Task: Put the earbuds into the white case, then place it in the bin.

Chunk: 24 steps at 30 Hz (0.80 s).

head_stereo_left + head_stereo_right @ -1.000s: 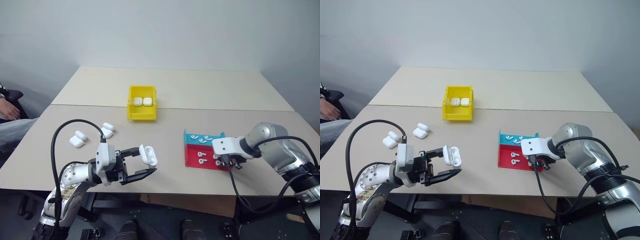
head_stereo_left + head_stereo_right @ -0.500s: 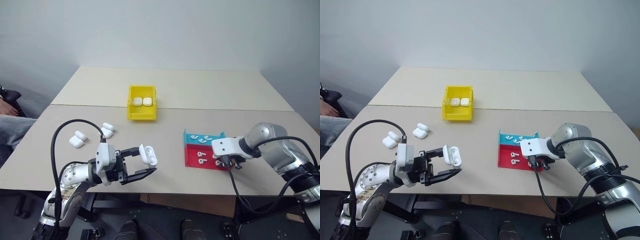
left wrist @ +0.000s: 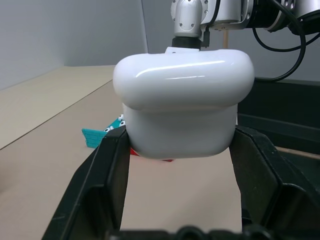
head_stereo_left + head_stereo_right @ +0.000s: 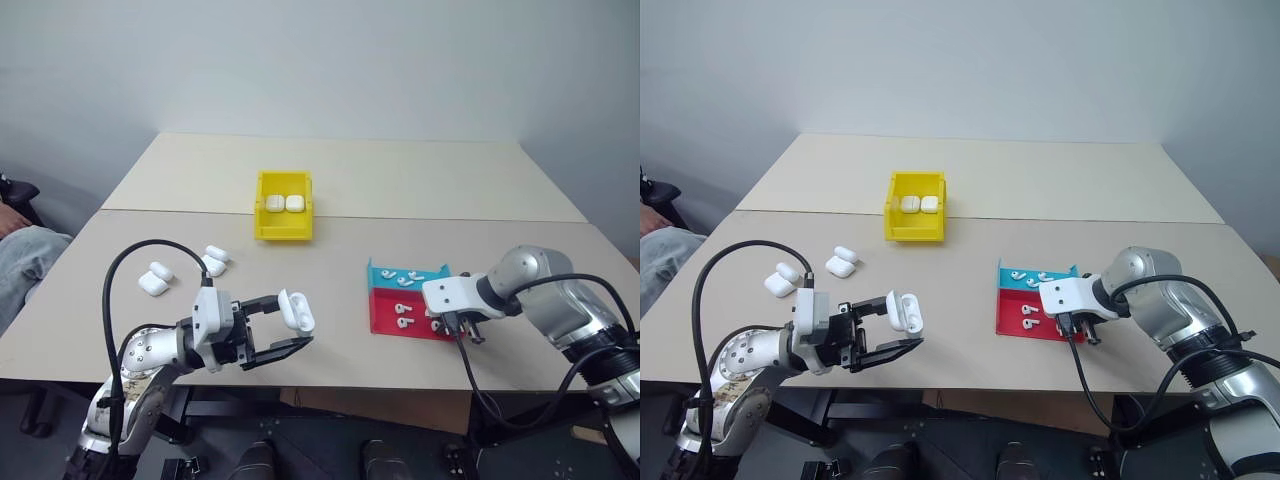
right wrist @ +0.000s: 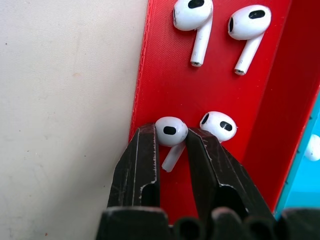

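Beige desk (image 4: 350,200) against grey wall. Yellow bin (image 4: 284,205) holds two glossy cases. Red-and-teal tray (image 4: 385,311) carries several earbuds. Left gripper (image 4: 290,328) clamped on rounded white case (image 4: 296,310), above desk edge. Right gripper (image 5: 172,150) pinching one earbud (image 5: 171,134) on tray.

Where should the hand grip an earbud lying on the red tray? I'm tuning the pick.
Grip the earbud across its rounded head, coming from above: it lies flat with the thin stem trailing. The right hand straddles it that way; the neighbouring earbud leaves little room.
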Tool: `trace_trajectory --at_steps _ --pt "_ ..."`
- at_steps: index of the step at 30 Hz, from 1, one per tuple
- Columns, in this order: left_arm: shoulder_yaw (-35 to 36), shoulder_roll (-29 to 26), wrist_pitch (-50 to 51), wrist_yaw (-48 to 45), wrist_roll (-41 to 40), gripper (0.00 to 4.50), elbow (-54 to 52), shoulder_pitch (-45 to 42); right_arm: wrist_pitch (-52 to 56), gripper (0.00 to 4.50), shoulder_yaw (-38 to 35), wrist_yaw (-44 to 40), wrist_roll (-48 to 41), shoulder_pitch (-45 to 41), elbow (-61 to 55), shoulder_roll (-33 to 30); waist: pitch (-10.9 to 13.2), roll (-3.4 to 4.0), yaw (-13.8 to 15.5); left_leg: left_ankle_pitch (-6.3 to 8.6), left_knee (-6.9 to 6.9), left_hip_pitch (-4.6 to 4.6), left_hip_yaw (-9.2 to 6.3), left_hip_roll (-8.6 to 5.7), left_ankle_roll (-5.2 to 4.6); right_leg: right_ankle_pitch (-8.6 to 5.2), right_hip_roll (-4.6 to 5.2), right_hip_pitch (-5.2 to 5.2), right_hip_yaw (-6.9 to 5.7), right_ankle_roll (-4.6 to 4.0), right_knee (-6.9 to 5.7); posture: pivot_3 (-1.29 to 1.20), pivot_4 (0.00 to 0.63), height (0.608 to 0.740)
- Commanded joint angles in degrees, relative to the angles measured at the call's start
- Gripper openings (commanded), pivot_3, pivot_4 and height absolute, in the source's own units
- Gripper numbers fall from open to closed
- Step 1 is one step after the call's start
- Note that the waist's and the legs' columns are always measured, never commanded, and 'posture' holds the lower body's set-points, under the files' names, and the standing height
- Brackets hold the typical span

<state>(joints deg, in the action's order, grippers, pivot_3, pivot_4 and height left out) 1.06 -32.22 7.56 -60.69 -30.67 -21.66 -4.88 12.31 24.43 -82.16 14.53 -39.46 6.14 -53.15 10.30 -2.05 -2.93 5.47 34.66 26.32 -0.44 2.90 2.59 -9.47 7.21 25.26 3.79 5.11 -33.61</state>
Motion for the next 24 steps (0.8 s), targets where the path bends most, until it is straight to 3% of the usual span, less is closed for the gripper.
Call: trace_trajectory --at_steps 1,7,12,18,24 --pt "0.2 -0.3 -0.9 0.6 0.2 2.72 -2.0 -0.3 -0.4 0.61 -0.7 -0.2 0.1 0.4 -0.6 -0.4 0.0 0.0 0.0 0.0 0.0 0.0 0.0 0.0 0.0 0.0 0.0 0.0 0.0 0.0 0.01 0.0 0.15 0.74" --pt "0.0 0.3 -0.8 1.1 -0.6 2.72 -2.7 -1.1 1.7 0.61 -3.7 -2.1 -2.3 0.3 -4.9 -2.9 0.0 0.01 0.1 0.0 -0.02 0.04 0.01 0.0 0.0 0.0 0.01 -0.01 0.0 0.0 0.04 0.0 0.15 0.74" --pt "0.2 2.0 0.3 2.1 -4.6 2.72 -5.9 -3.6 12.7 0.61 -16.2 -3.0 -16.1 -3.2 -13.5 -3.5 0.1 0.04 0.3 0.0 -0.11 0.12 0.03 0.01 0.0 0.0 0.02 0.0 0.0 0.0 -0.05 0.0 0.15 0.74" --pt "-0.8 3.8 5.1 4.1 -10.2 2.72 -8.2 -10.3 12.4 0.61 -34.4 2.7 -36.6 -3.1 -18.9 5.0 0.1 -0.01 0.5 0.0 -0.16 0.06 0.03 0.01 0.0 0.0 0.0 -0.11 -0.02 0.0 -0.04 0.0 0.15 0.74" --pt "-1.9 2.5 8.1 1.8 -11.7 2.72 -6.5 -13.7 13.3 0.61 -40.1 10.9 -50.8 -2.0 -26.1 13.8 0.1 -0.01 0.3 -0.01 -0.26 0.05 0.02 -0.02 -0.01 0.0 -0.02 -0.16 -0.01 0.01 -0.05 0.0 0.15 0.74"
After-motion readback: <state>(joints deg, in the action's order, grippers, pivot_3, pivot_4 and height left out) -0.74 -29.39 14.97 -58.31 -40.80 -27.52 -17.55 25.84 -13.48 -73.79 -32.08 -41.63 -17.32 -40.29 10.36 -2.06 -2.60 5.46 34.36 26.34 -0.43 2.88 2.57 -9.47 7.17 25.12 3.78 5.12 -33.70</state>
